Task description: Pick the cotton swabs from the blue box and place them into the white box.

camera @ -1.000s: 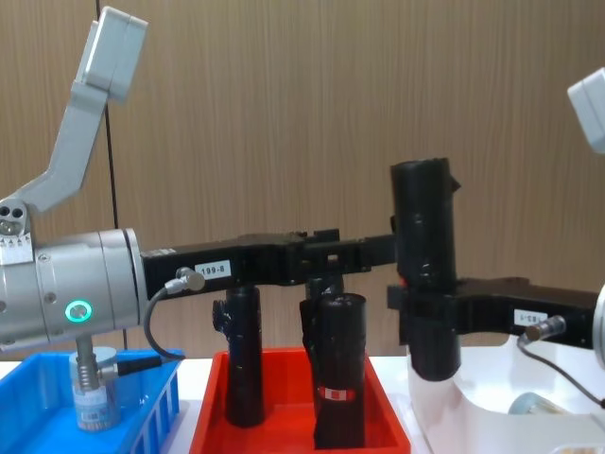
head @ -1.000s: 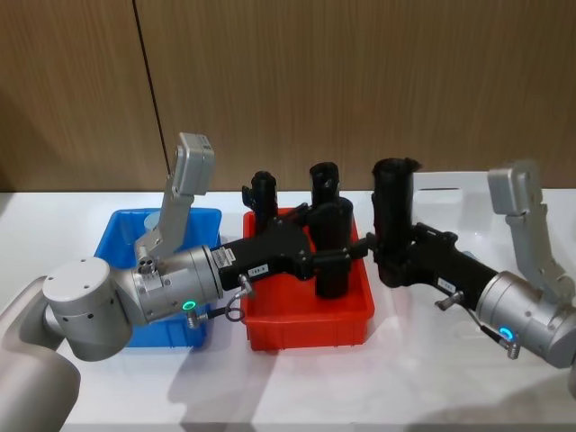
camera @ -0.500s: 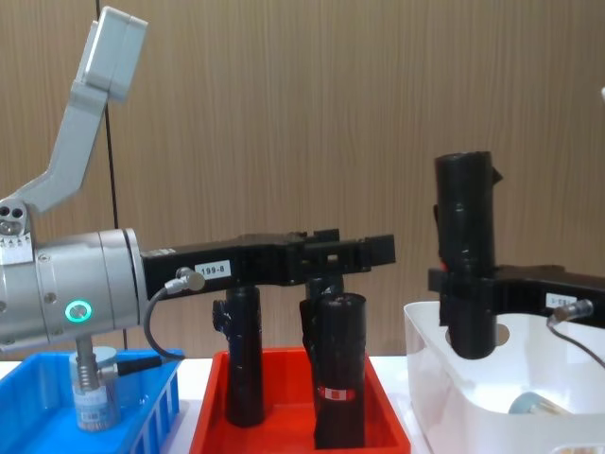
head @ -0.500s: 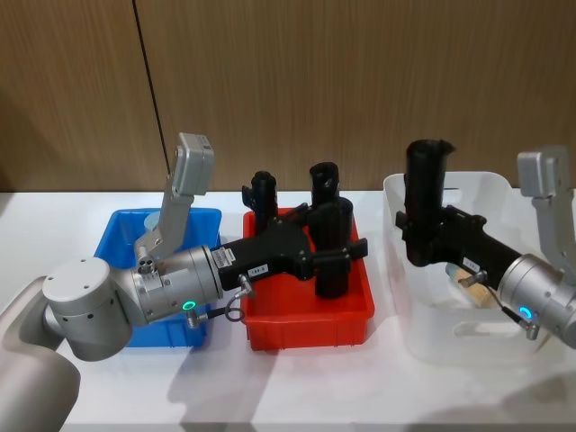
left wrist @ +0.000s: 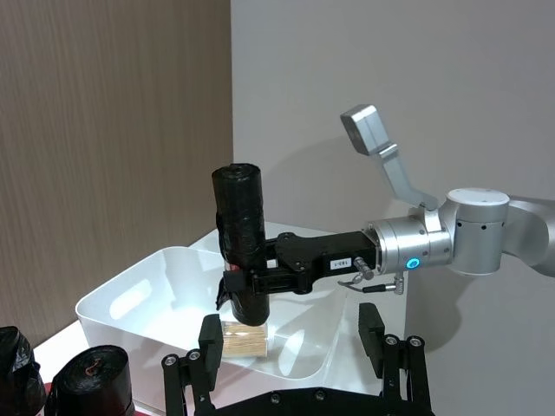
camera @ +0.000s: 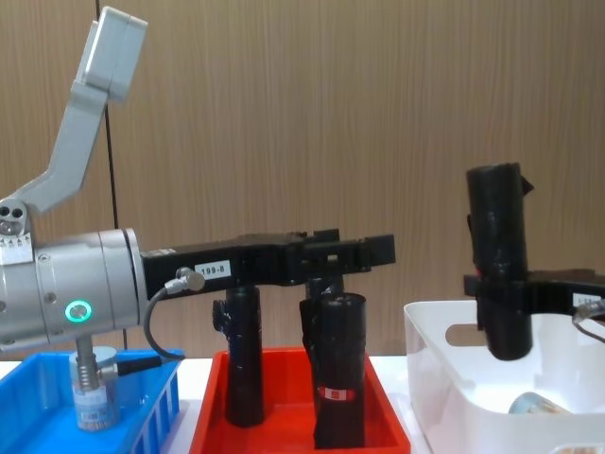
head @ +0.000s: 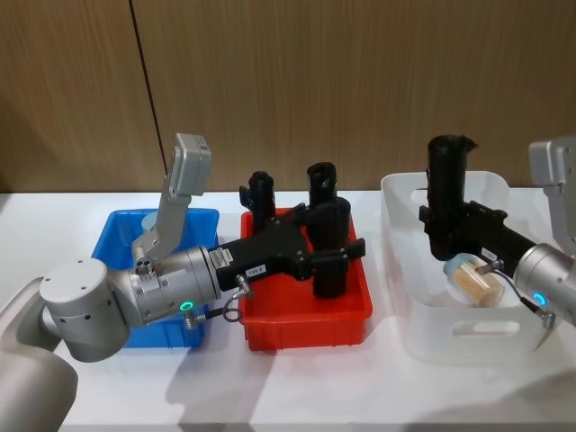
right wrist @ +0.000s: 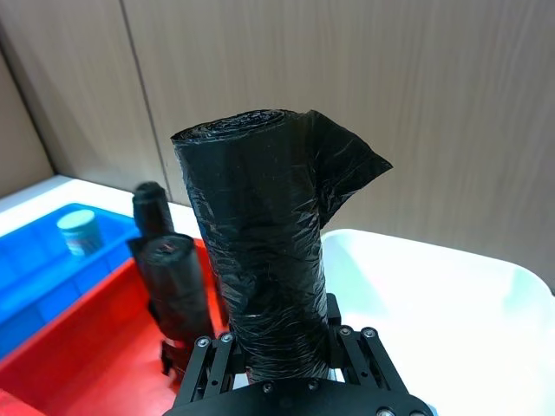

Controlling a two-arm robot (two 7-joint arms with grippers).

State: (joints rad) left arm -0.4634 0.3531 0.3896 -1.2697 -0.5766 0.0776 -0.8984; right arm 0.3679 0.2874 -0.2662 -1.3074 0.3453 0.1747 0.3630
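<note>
On the left of the white table (head: 297,387) sits the blue box (head: 120,231), and one tub of cotton swabs (camera: 94,402) stands upright in it near its right wall, its pale blue lid also showing at the far left corner in the right wrist view. The left arm reaches rightward from over that box across the red tray (head: 310,310), where the left gripper (head: 340,254) is open and empty beside a tall black roll (head: 330,247) standing in the tray. Two more black rolls (head: 262,200) stand at the far side of the red tray. To the right of the tray is the white box (head: 450,337), with a second tub of cotton swabs (head: 473,280) lying on its side on the box floor, swab ends facing the near right. The right gripper (head: 443,236) is clamped on another black roll (camera: 501,255), holding it upright above the white box interior, its lower end below the rim level in the chest view and clear of the tub beneath.
</note>
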